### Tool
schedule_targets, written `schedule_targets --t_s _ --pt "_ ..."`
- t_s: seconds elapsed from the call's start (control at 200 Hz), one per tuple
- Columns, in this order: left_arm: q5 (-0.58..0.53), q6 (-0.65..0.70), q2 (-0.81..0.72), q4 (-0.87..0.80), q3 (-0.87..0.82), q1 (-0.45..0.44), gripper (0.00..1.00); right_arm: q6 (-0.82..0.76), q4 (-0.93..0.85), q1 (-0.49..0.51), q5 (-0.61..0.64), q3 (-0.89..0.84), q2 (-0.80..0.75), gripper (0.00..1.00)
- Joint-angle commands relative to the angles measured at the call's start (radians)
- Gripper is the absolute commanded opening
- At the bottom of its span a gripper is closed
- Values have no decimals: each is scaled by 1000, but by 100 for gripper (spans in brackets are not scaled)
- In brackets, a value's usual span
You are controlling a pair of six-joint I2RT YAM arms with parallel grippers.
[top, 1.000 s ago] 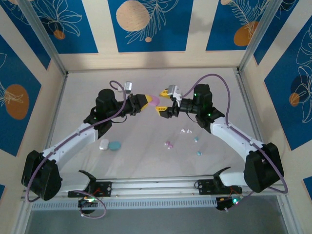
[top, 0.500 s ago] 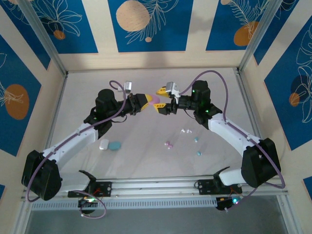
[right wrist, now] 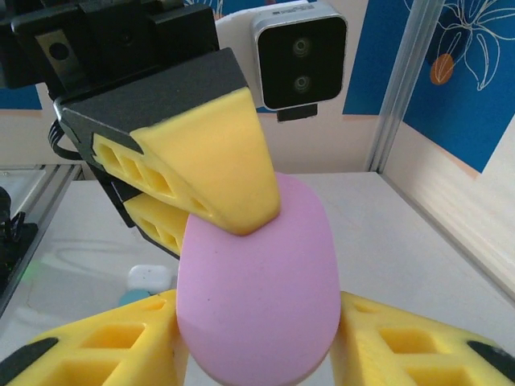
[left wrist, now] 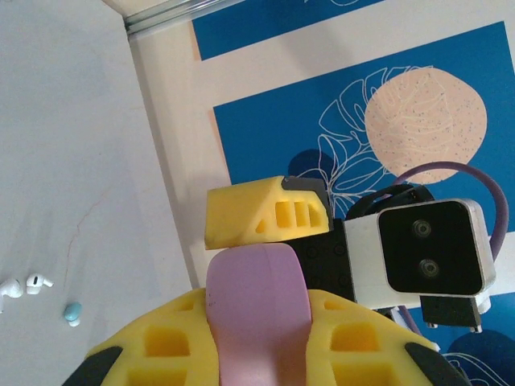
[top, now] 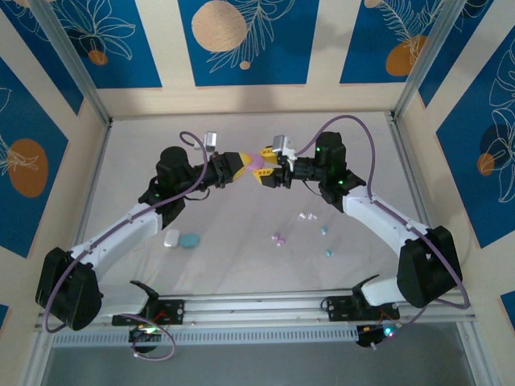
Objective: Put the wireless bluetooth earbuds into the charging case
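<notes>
Both arms reach inward and meet above the far middle of the worktop, with the pink case held between them, clear of the surface.

Left pincer: clamped on the pink case. Its wrist view shows a yellow finger pressed against each side of the near end.

Right pincer: its wrist view shows both yellow fingers set against the case's two sides, apparently in contact. The left wrist view shows one of its fingers lying on the case's far end.

Earbuds: all loose on the worktop, right of centre, below the right forearm and well apart from the pink case. White earbuds lie farthest back, teal earbuds just beside and nearer, and pink earbuds to their left.

White case and teal case lie side by side on the left, under the left forearm.
</notes>
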Motion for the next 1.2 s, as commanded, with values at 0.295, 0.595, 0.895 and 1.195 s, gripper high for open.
schedule_targets --t_s 0.295,0.595,0.895,1.195 --pt "-26 364 -73 -238 80 -14 60 121 -191 -65 -152 110 -19 39" --pt "16 1134 -219 -263 37 -13 61 182 -366 -99 -351 189 -34 39" --pt "179 1238 -163 -54 9 -13 61 184 -361 -75 -378 196 -60 38" --pt "252 1183 -80 -6 51 -13 63 149 -346 -53 -369 196 -59 39"
